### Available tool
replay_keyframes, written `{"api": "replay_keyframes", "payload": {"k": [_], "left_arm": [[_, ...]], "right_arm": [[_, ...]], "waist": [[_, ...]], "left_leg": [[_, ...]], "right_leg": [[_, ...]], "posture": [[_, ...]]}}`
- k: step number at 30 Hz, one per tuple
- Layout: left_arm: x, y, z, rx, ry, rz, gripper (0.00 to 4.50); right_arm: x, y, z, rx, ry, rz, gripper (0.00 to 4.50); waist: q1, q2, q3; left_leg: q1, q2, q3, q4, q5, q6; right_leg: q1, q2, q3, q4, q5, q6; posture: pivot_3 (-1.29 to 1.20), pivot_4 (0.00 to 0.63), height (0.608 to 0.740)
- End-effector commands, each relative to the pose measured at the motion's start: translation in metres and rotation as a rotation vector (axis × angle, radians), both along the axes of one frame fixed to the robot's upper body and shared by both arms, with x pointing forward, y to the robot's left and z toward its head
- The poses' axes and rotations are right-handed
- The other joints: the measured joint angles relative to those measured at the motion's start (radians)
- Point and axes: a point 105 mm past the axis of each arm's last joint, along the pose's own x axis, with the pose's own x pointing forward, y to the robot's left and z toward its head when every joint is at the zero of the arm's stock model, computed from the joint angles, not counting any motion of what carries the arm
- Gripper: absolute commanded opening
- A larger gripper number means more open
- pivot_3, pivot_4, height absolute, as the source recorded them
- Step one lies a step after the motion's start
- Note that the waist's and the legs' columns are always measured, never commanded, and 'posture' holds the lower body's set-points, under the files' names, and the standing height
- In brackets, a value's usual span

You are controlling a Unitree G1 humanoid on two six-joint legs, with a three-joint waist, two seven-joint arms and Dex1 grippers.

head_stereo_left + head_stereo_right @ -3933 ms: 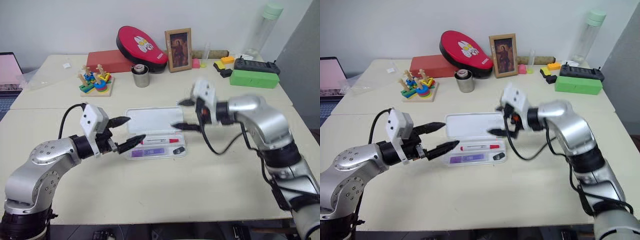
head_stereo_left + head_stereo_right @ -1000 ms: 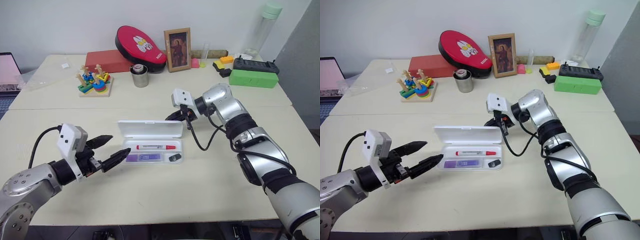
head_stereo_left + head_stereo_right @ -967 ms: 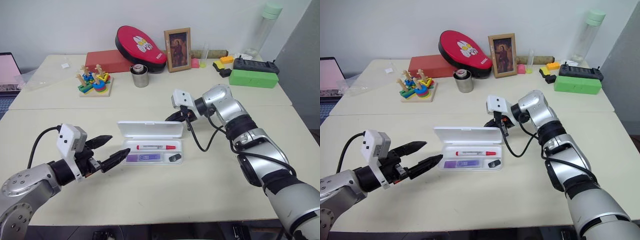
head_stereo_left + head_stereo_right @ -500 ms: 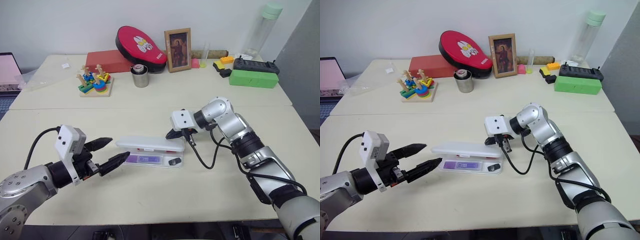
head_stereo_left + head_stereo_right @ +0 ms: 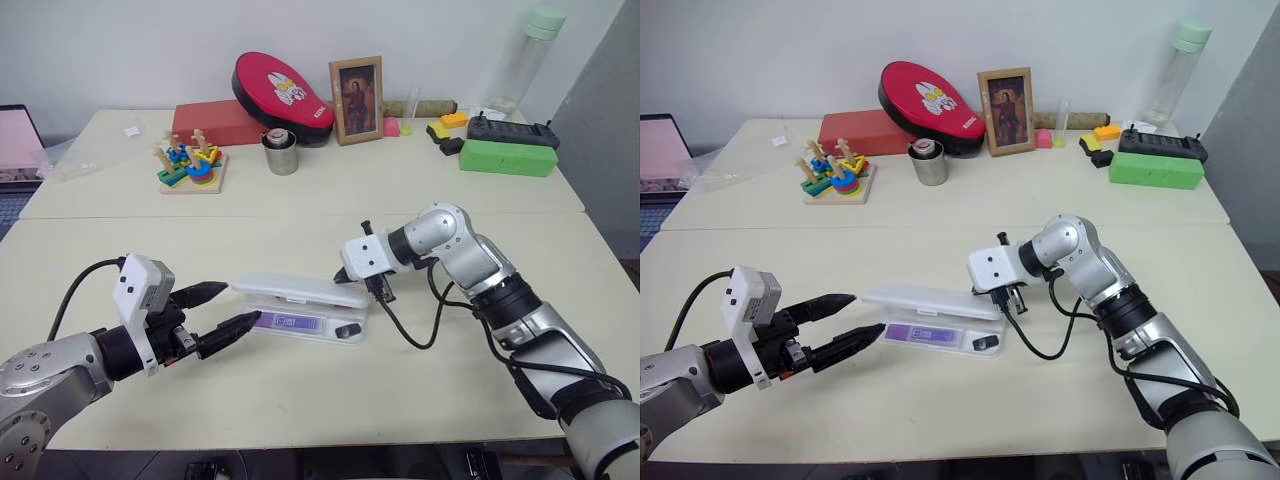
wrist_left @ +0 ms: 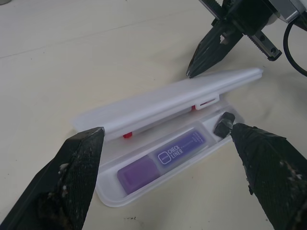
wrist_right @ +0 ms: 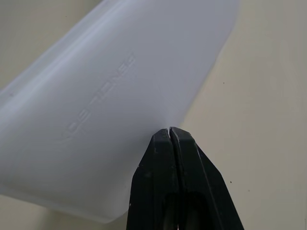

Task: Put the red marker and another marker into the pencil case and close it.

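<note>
Right pincer (image 7: pixel 170 132): we see its two black fingers pressed together, holding nothing, the tip resting on the top of the case lid near its right end.

Left pincer (image 6: pixel 163 148): its fingers stand wide apart and empty, just to the left of the case, one on either side of the case's near-left opening as the wrist view looks in.

Pencil case (image 5: pixel 300 292): a flat white rectangular plastic hinged box with rounded corners, lying in the middle of the cream tabletop (image 5: pixel 300 390). Its lid is lowered most of the way but not yet shut; a gap is open along the near edge.

Contents: a short, chunky light purple highlighter with a darker label (image 6: pixel 163 160) lies in the near part of the tray. Behind it, under the lid, the red ends of the slim white-barrelled red marker (image 6: pixel 127 135) peep out. A small black cap-like piece (image 6: pixel 223 125) sits at the right end of the tray.

Handling, as we judge it: the case looks light, thin-walled and smooth, so it may slide or tip if pushed at one end. We would press down on the lid's flat top near its free long edge, and steady the left end if it skids.

Progress: both markers appear stowed; only the final closing remains.
</note>
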Motion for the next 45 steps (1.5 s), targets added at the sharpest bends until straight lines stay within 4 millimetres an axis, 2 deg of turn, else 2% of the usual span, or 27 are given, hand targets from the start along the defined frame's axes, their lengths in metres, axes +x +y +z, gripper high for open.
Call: {"api": "replay_keyframes", "payload": {"k": [1, 6, 13, 25, 31, 36, 39, 42, 45], "left_arm": [[0.000, 0.004, 0.010, 0.023, -0.047, 0.007, 4.50], [0.000, 0.004, 0.010, 0.027, -0.047, 0.008, 4.50], [-0.001, 0.004, 0.009, 0.029, -0.044, 0.005, 4.50], [-0.009, 0.003, 0.005, 0.045, -0.018, -0.025, 4.50], [-0.017, 0.002, 0.002, 0.074, 0.009, -0.064, 4.50], [-0.016, 0.003, 0.002, 0.077, 0.003, -0.060, 4.50], [-0.007, 0.003, 0.006, 0.068, -0.024, -0.031, 4.50], [0.010, 0.011, 0.014, 0.059, -0.078, 0.038, 4.50], [0.032, 0.029, 0.024, 0.046, -0.143, 0.158, 4.50]], "right_arm": [[-0.014, 0.008, 0.007, 0.030, 0.028, 0.057, 0.02], [-0.031, 0.016, 0.014, 0.080, 0.091, 0.114, 0.02], [-0.046, 0.009, 0.001, 0.008, 0.132, 0.163, 0.02], [-0.045, 0.007, -0.041, -0.106, 0.160, 0.129, 0.02], [-0.043, 0.006, -0.047, -0.116, 0.171, 0.107, 0.02], [-0.046, 0.011, -0.038, -0.045, 0.230, 0.103, 0.02], [-0.044, 0.010, -0.028, 0.029, 0.293, 0.069, 0.02], [-0.036, 0.010, -0.008, 0.183, 0.353, 0.004, 0.02], [-0.014, 0.006, 0.024, 0.410, 0.388, -0.131, 0.02]], "waist": [[0.000, 0.000, 0.000], [-0.001, 0.000, 0.000], [0.002, 0.000, 0.000], [0.001, 0.000, 0.000], [0.001, -0.001, -0.001], [0.001, -0.001, -0.001], [0.002, -0.001, -0.001], [0.004, -0.001, -0.001], [0.003, -0.001, 0.000]], "left_leg": [[0.000, 0.000, 0.000, 0.000, 0.000, 0.000], [0.000, 0.000, 0.000, 0.000, 0.000, 0.000], [0.000, 0.000, 0.000, 0.000, 0.000, 0.000], [0.003, 0.000, 0.000, 0.000, 0.000, 0.000], [0.013, 0.000, 0.001, -0.003, 0.000, 0.000], [0.015, 0.001, 0.001, -0.003, 0.000, 0.000], [0.015, 0.001, 0.001, -0.003, 0.000, 0.000], [0.014, 0.001, 0.001, -0.003, 0.000, 0.000], [0.013, 0.001, 0.001, -0.003, 0.000, 0.000]], "right_leg": [[0.000, 0.000, 0.000, 0.000, 0.000, 0.000], [0.000, 0.000, 0.000, 0.000, 0.000, 0.000], [0.000, 0.000, 0.000, 0.000, 0.000, 0.000], [0.002, 0.000, 0.000, 0.000, 0.000, 0.000], [0.011, 0.000, 0.001, -0.001, -0.001, 0.000], [0.013, 0.000, 0.001, -0.001, -0.001, -0.001], [0.013, 0.000, 0.001, -0.001, -0.001, -0.001], [0.012, 0.000, 0.001, -0.001, -0.001, -0.001], [0.012, 0.000, 0.001, -0.001, -0.001, -0.001]], "posture": [[0.00, 0.150, 0.740], [0.00, 0.150, 0.740], [0.00, 0.150, 0.740], [0.00, 0.150, 0.740], [0.00, 0.150, 0.740], [0.00, 0.150, 0.740], [0.00, 0.150, 0.740], [0.00, 0.150, 0.740], [0.00, 0.150, 0.740]]}}
